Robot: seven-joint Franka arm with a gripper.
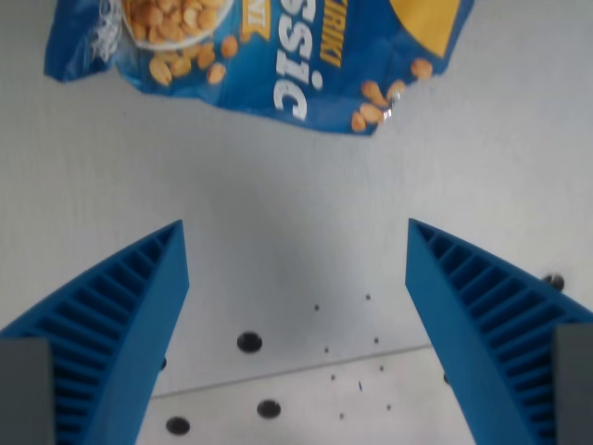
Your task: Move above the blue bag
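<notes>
Blue ribbed fingers [116,324] at 7 and 5 o'clock, jaws released and spread wide around the gripper [295,236], nothing between them but bare pale counter [296,195]. Blue bag [259,51] printed with peanuts lying flat at 12 o'clock, running from 11 to 1, cut off by the top edge, well apart from the fingertips. Dark holes [249,342] and small specks scattered over the counter near 6 o'clock, with a thin seam crossing there; nothing standing between jaws and bag.

The blue bag [278,56] is cropped by the top edge.
</notes>
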